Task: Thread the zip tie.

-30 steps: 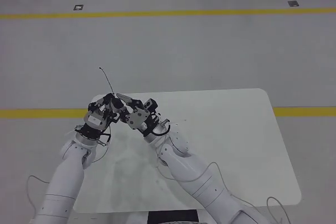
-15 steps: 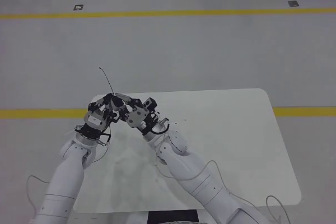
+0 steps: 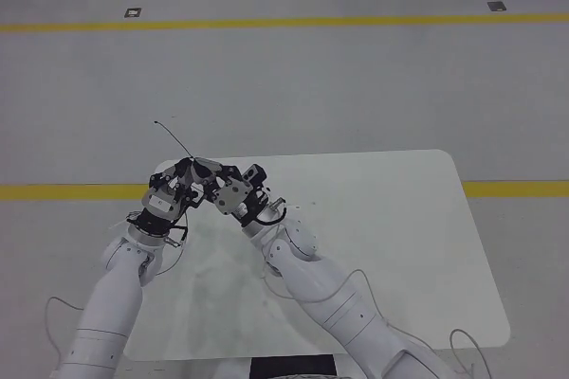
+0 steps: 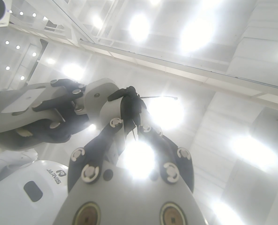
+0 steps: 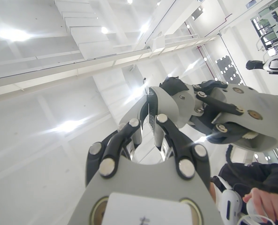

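Both grippers sit over the desk's (image 3: 408, 237) far-left corner, nose to nose. Left gripper (image 4: 130, 101) is pinched shut on the black zip tie (image 4: 157, 97) (thin tail sticks out past the tips). Right gripper (image 5: 149, 112) is right up against it, pinched shut too.

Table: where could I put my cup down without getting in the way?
The far part of the table's right half, out to its right edge, is bare. Crowded: the far left corner, where the left gripper and right gripper meet at the zip tie.
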{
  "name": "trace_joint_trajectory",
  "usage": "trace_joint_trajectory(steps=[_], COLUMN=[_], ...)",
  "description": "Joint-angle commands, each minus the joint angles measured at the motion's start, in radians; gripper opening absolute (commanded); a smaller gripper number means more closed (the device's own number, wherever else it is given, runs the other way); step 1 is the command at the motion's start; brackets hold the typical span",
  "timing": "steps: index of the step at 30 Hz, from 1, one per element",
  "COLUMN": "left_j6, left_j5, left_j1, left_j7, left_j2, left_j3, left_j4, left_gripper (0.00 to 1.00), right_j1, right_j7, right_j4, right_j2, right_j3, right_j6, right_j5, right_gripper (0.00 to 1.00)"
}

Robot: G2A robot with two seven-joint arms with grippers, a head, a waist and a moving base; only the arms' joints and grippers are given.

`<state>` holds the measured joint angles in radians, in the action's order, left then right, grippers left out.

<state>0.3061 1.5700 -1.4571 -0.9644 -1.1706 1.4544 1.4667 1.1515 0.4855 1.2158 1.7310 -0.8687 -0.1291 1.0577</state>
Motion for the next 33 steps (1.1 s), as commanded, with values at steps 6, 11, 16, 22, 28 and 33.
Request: trace_joint_trajectory(steps=[6, 11, 16, 22, 28, 33], left_j6=[0.000, 0.000, 0.000, 0.000, 0.000, 0.000], left_j5=[0.000, 0.000, 0.000, 0.000, 0.000, 0.000], left_j1=[0.000, 0.000, 0.000, 0.000, 0.000, 0.000], left_j7=[0.000, 0.000, 0.000, 0.000, 0.000, 0.000], left_j2=[0.000, 0.000, 0.000, 0.000, 0.000, 0.000], left_j3=[0.000, 0.000, 0.000, 0.000, 0.000, 0.000], left_j4=[0.000, 0.000, 0.000, 0.000, 0.000, 0.000], left_gripper=[0.00, 0.00, 0.00, 0.00, 0.00, 0.00], right_j1=[0.001, 0.011, 0.022, 0.035, 0.044, 0.051], right_j7=[0.000, 0.000, -0.005, -0.012, -0.021, -0.048], right_j4=[-0.010, -0.006, 0.001, 0.011, 0.020, 0.026], right_j2=[-0.002, -0.007, -0.011, -0.015, -0.019, -0.019], right_j3=[-0.012, -0.030, -0.044, -0.058, -0.070, -0.077], right_j6=[0.004, 0.009, 0.015, 0.021, 0.023, 0.023], right_j5=[-0.024, -0.041, -0.056, -0.070, -0.077, -0.076], right_gripper=[0.00, 0.00, 0.00, 0.00, 0.00, 0.00])
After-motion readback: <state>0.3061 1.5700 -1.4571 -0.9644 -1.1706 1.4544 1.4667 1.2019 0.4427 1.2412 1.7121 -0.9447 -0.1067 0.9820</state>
